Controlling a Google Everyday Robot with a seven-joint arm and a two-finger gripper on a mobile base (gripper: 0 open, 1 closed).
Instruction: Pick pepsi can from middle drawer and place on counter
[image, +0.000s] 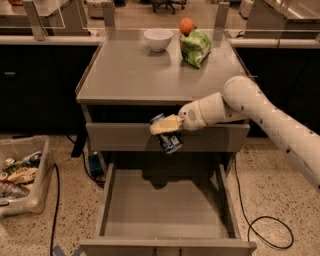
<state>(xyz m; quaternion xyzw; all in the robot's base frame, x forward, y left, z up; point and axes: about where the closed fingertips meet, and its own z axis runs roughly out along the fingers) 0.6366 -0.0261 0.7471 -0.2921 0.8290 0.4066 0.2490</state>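
My gripper (163, 126) hangs near the middle of the view, in front of the cabinet. My thick white arm (260, 112) reaches in to it from about three o'clock. My jaws are clamped on the small dark-blue pepsi can (170, 142) with white markings and silver ends, and one pale yellowish finger (166, 124) lies across its upper part. The can is tilted, its top leaning toward eleven o'clock. It is up in the air, in front of the closed flat grey drawer front (120, 137) just under the counter, touching neither drawer nor counter as far as I can tell.

Below me, toward six o'clock, the wide shallow grey metal middle drawer (165, 207) stands pulled out, its flat floor bare, with my shadow on the far end.

Above me, at twelve o'clock, lies the broad flat grey metal counter (135, 72). Along its back edge sits a round white bowl (158, 39). At one o'clock from the bowl there is a small orange fruit (186, 25), and a crumpled green bag (196, 46) lies just in front of the fruit, perhaps touching it.

On the speckled floor (280, 185) at eight o'clock stands a pale plastic bin (31, 200) holding mixed wrappers and cans. At five o'clock a thin black cable (272, 245) loops across the floor beside the cabinet.
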